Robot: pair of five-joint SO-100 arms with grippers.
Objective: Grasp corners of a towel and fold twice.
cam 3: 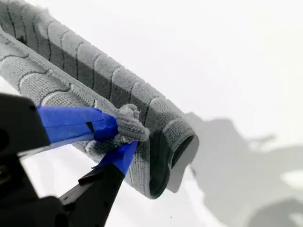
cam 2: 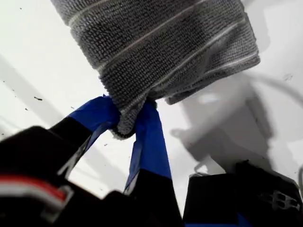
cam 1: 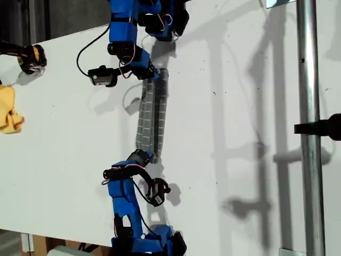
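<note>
terry-soft, limp and light towel [cam 1: 152, 120], sagging between both ends, pinched at bunched corners by first hand [cam 2: 127, 124] and second hand [cam 3: 124, 134], likely slipping if tugged.

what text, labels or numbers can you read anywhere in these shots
None: no readable text appears in any view.
The towel shows only white stripes, no tag or label.
My first end effector and my second end effector, each clamped on the towel, carry plain blue tape with no print.
The red-and-white strip on the first arm's body is too blurred to tell whether it holds any lettering.
The yellow cloth is unmarked.
</note>
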